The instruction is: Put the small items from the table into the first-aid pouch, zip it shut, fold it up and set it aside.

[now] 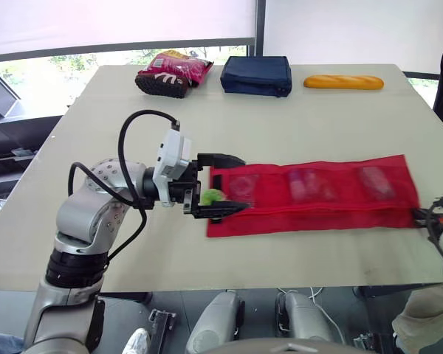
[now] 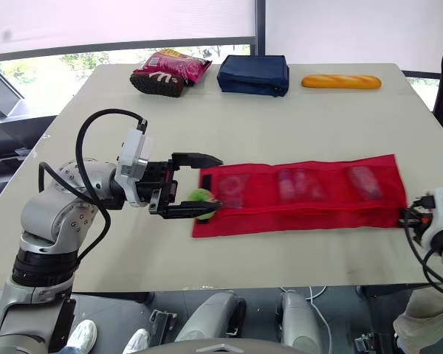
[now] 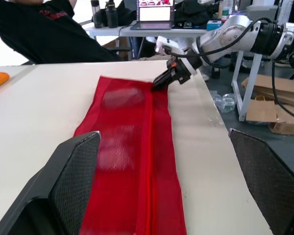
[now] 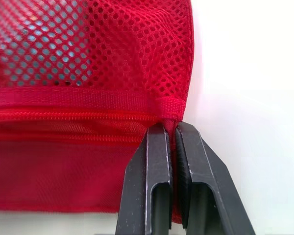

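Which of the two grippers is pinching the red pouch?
The right gripper, shut on the end of the red pouch; the left gripper stands open and empty, well above the pouch.

Bright daylight poured in from the windows (image 1: 74,63) along the far side, and the blind (image 1: 118,22) above them glowed nearly white. The table (image 1: 317,118) sat evenly lit, with only soft, faint shadow along the near edge of the red pouch (image 1: 317,199). In the right wrist view the tabletop beside it washed out to glare.

The left arm (image 1: 96,199) is bent at the elbow, with the forearm reaching across toward the robot's right. The left gripper (image 1: 225,184) is held level, fingers spread wide. The right gripper (image 4: 173,128) is pinched tight on the pouch (image 4: 88,73) end.
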You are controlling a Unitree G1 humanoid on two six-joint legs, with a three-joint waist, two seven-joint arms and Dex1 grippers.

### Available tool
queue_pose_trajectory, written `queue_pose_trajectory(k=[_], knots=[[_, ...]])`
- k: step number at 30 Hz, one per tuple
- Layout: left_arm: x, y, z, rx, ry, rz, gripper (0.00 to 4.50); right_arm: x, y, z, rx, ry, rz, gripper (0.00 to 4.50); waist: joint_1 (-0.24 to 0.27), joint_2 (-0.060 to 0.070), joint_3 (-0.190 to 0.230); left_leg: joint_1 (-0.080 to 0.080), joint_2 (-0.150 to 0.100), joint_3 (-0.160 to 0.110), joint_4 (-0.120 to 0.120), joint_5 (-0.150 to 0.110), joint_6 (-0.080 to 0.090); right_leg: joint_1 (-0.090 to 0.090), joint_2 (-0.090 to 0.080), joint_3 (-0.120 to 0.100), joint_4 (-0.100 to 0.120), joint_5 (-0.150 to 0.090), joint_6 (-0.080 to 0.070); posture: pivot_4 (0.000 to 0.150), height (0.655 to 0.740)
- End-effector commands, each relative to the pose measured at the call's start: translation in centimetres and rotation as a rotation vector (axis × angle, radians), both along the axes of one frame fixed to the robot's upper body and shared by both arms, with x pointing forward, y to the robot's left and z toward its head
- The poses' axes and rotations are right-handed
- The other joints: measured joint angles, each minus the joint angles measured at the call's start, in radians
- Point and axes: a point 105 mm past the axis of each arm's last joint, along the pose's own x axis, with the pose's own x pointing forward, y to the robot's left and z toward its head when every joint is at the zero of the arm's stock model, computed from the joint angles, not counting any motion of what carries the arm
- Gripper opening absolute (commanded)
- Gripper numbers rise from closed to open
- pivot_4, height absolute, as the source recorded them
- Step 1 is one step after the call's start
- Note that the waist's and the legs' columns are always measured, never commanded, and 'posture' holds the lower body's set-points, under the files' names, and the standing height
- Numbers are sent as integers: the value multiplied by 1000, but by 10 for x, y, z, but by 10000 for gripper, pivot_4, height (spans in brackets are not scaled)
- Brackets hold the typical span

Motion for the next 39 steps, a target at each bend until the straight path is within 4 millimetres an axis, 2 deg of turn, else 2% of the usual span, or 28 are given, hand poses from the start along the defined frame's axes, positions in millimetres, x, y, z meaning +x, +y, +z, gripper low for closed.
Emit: queue_pose_trajectory(k=[1,3,7,9,10,11,13,17,19,22,26,29,30,32,35,39], knots=[[-3,4,11,-10,-58,5,45000,-11,-37,4,-134,37,-148,444,1,0,0,0,0,0,0,0,0,0,0,0,0,0,0,1500,7390],[-2,7,10,-10,-58,19,45000,-14,-46,6,-183,51,-178,444,1,0,0,0,0,0,0,0,0,0,0,0,0,0,0,1500,7390],[-1,8,9,-8,-58,33,45000,-12,-52,13,-248,44,-176,444,0,0,0,0,0,0,0,0,0,0,0,0,-1,0,0,1500,7390],[-1,10,8,-5,-56,44,45000,-12,-51,18,-283,38,-151,7867,0,0,0,0,0,0,0,0,0,0,0,0,-1,0,0,1500,7390],[0,11,7,-3,-55,48,45000,-12,-50,20,-292,34,-136,9019,0,0,0,0,0,0,0,0,0,0,0,0,-1,0,0,1500,7390],[0,12,7,-1,-55,53,45000,-12,-48,22,-292,27,-120,12628,-2,0,0,0,0,0,0,0,0,0,0,0,-1,0,0,1500,7390],[1,17,5,7,-53,73,45000,-13,-38,32,-286,-12,-54,22990,-3,0,0,0,1,0,-1,0,0,0,0,0,-1,0,0,1500,7390],[8,31,-1,14,-32,141,45000,-28,-17,52,-270,-56,105,39670,-3,2,0,0,1,0,-1,0,0,0,1,0,-1,0,0,1500,7390],[12,37,-5,21,-24,164,45000,-33,-7,61,-256,-88,169,43935,-4,2,0,1,1,0,-2,0,0,0,1,0,-2,0,0,1500,7390],[19,49,-17,51,0,204,45000,-48,25,78,-207,-158,358,43935,-3,3,0,1,1,0,-2,-1,1,1,1,0,-2,0,1,1500,7390],[35,64,-32,83,29,260,45000,-67,74,90,-77,-217,539,43935,-3,1,1,2,3,-1,-3,-3,4,1,2,-1,-2,0,1,1500,7390],[44,70,-40,91,45,282,45000,-77,104,101,-11,-291,644,43935,-2,1,1,1,3,-1,-3,-3,4,1,1,-1,-3,0,1,1500,7390],[48,69,-43,93,50,280,45000,-84,121,106,24,-321,710,43935,-2,1,1,1,3,-1,-3,-3,4,1,1,-2,-3,0,1,1500,7390],[51,67,-48,102,54,260,45000,-97,141,110,86,-332,793,43935,4,1,2,1,3,-1,-3,-3,4,1,0,-2,-4,0,1,1500,7390],[52,66,-50,103,57,238,45000,-107,155,117,125,-338,850,43935,1,0,2,0,3,-2,-3,-3,4,1,0,-3,-4,0,0,1500,7390],[51,63,-52,109,61,210,45000,-114,169,124,92,-359,924,43935,-3,-1,2,0,3,-2,-3,-3,5,1,0,-2,-4,0,1,1500,7390]])
